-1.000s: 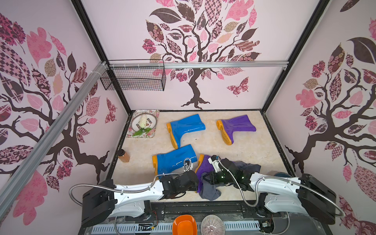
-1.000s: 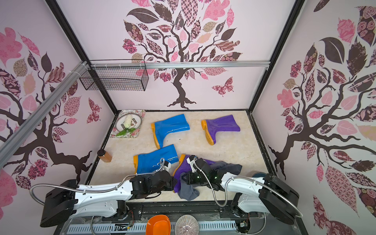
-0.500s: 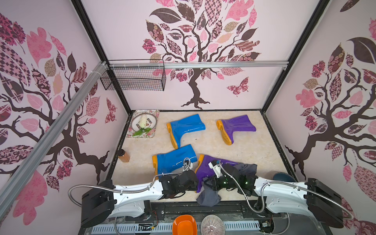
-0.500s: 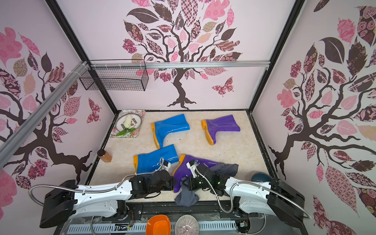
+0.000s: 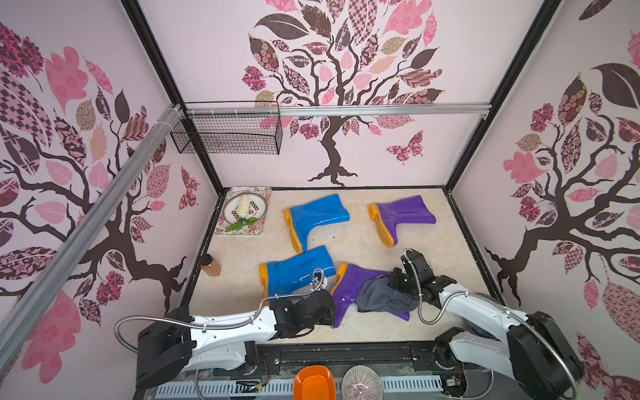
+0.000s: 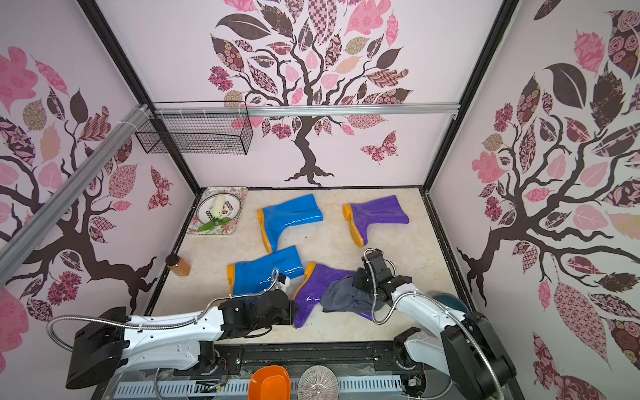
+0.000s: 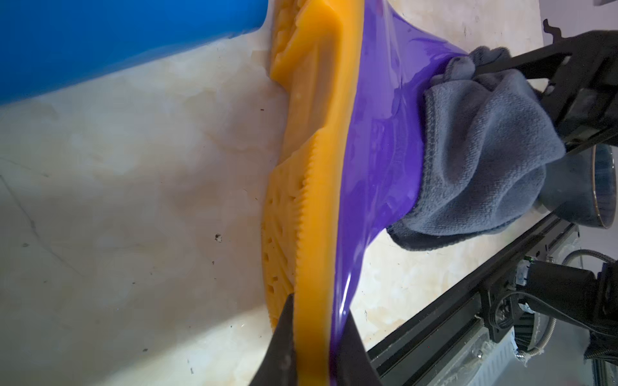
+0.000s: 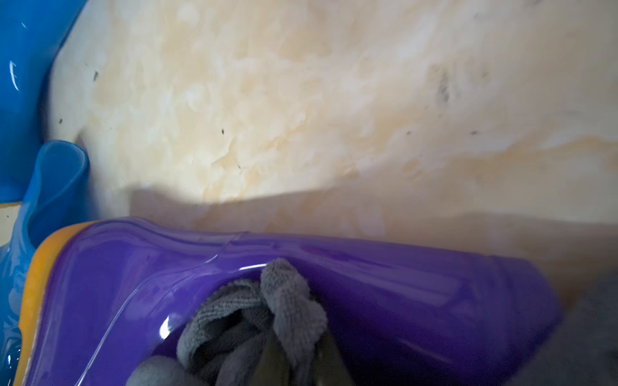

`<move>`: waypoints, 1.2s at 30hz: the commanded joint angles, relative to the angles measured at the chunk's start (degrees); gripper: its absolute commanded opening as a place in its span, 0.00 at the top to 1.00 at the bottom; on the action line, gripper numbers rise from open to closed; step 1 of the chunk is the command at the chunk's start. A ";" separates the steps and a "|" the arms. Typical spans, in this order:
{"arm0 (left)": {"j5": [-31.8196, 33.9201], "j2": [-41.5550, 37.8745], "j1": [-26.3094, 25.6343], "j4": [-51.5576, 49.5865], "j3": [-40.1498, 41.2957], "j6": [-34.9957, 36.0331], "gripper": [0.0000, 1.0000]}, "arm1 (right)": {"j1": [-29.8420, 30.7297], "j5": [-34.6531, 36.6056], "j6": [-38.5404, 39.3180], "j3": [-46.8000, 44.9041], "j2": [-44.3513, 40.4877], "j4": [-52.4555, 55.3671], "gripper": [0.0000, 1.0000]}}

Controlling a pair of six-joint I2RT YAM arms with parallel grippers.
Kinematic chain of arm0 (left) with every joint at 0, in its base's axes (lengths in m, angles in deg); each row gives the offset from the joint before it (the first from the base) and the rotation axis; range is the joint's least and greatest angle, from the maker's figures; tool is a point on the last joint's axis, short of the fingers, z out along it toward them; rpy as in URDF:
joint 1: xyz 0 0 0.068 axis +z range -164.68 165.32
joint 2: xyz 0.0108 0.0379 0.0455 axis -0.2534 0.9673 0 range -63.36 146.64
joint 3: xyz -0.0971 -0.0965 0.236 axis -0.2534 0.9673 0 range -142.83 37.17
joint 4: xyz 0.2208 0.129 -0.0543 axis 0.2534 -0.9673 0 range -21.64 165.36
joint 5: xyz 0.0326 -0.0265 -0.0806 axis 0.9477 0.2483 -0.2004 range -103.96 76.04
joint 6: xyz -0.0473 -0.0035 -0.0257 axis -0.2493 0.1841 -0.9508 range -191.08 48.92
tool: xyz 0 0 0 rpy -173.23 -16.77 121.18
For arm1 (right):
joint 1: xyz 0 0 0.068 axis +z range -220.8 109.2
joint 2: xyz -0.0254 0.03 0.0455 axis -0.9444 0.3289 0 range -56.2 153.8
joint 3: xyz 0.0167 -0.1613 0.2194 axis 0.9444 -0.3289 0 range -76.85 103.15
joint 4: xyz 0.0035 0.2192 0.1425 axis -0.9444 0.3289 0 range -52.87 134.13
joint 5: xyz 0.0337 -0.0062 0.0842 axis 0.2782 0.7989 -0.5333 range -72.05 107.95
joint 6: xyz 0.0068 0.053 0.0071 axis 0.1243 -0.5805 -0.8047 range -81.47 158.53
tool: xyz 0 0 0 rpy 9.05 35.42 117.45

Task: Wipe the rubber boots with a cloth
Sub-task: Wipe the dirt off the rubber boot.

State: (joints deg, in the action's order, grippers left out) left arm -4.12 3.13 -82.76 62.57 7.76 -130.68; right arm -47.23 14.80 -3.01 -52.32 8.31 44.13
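Marbled beige floor (image 5: 346, 242); my left gripper (image 7: 317, 351) pinches the ridged orange sole (image 7: 314, 200) of a glossy purple boot (image 5: 348, 287); right gripper (image 5: 398, 281) clamps fluffy grey cloth (image 5: 381, 296); floral tray (image 5: 221, 229) holds a plate (image 5: 260, 207), perhaps a flower (image 5: 242, 207).

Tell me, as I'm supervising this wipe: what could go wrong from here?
The left gripper pinches only the toe edge of the near purple boot; a firm stroke might pull it loose or swing the boot. Its heel lies close to the near blue boot, so a swing could knock that. The right gripper holds the cloth bunched, so loose folds may drag rather than wipe.
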 commanded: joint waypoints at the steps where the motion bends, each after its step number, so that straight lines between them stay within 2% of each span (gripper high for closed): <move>1: 1.58 0.12 0.05 -3.61 0.78 1.16 1.00 | 1.70 -9.08 2.22 2.36 4.03 -5.41 1.00; 5: 2.09 0.70 -0.26 -3.73 0.43 1.19 1.00 | 12.95 -16.72 3.81 14.73 15.68 -7.21 1.00; 7: 2.72 0.82 -0.52 -4.05 0.72 1.09 1.00 | 14.57 -21.92 1.58 16.58 18.51 -13.33 1.00; 9: 3.13 1.00 -0.90 -4.52 0.68 0.88 1.00 | 14.70 -24.14 -0.32 18.06 21.01 -17.24 1.00; 12: 3.14 1.25 -0.96 -5.11 0.76 0.82 1.00 | 13.66 -19.51 0.10 18.88 23.10 -14.60 1.00; 16: 3.66 0.58 -1.00 -5.07 1.61 0.53 1.00 | 6.61 -15.37 -2.86 9.09 22.02 -12.04 1.00; 20: 3.30 1.08 -0.94 -3.72 1.64 0.30 1.00 | 2.83 0.14 -1.82 2.39 14.34 0.01 1.00; 22: 2.90 1.66 -1.01 -3.64 1.12 0.55 1.00 | -0.07 4.31 -1.45 0.31 9.38 5.62 1.00; 25: 2.63 1.61 -1.00 -3.38 0.66 0.60 1.00 | -2.76 6.77 -0.23 -2.21 0.99 9.71 1.00; 28: 2.80 1.16 -0.97 -2.93 0.73 0.53 1.00 | -2.67 1.86 -0.79 -3.51 -4.60 9.34 1.00; 30: 3.22 1.41 -0.99 -2.93 0.56 0.45 1.00 | -1.64 -4.26 -1.24 -4.75 -4.74 3.83 1.00; 32: 2.94 1.85 -0.95 -2.87 0.34 0.68 1.00 | 3.01 -8.13 -1.65 -3.96 -0.85 -2.05 1.00; 36: 2.77 2.79 -0.88 -3.21 -0.01 1.04 1.00 | 13.62 -17.14 -1.71 4.76 9.34 -9.31 1.00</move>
State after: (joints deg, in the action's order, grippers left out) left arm -2.46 3.99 -83.80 62.67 7.58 -130.11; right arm -39.43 7.32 -3.93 -52.95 13.03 41.49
